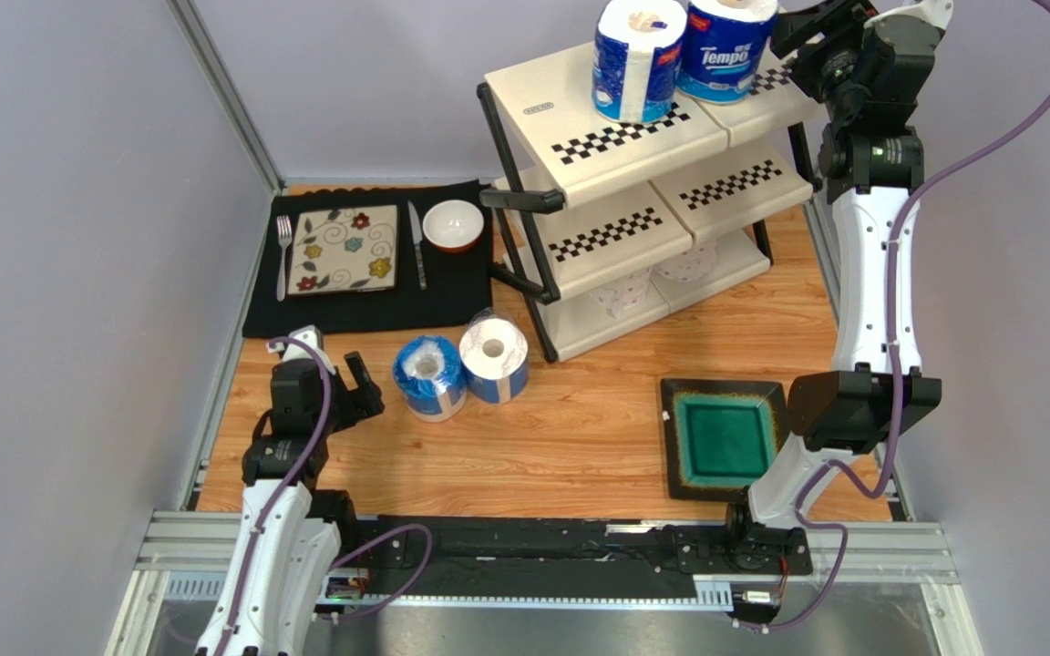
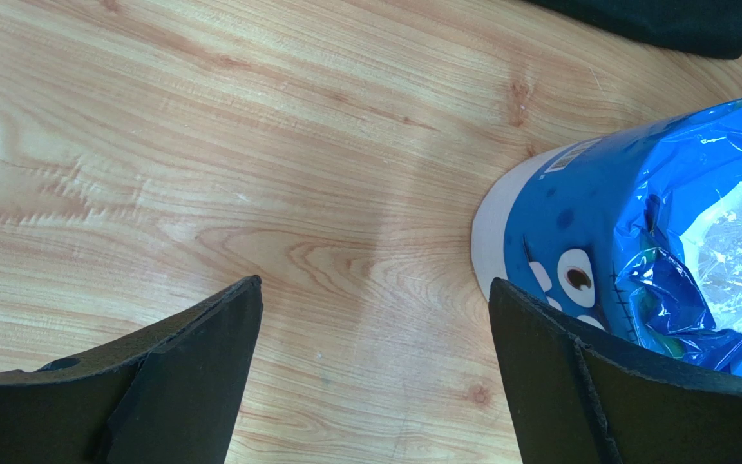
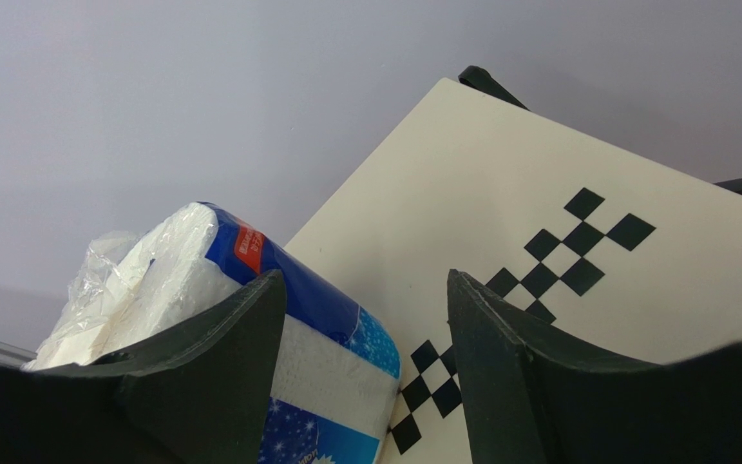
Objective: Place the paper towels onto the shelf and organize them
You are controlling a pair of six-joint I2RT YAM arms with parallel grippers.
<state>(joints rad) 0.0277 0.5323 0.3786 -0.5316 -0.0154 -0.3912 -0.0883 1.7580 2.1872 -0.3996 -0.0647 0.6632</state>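
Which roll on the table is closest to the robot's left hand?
The roll with the crinkled blue top, left of the pair on the table. Its white-topped neighbour stands farther from the left gripper.

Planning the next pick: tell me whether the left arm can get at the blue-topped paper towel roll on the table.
Probably yes. The left gripper is open beside the blue-topped paper towel roll, with only bare wooden table between them; the white-topped roll stands on its far side.
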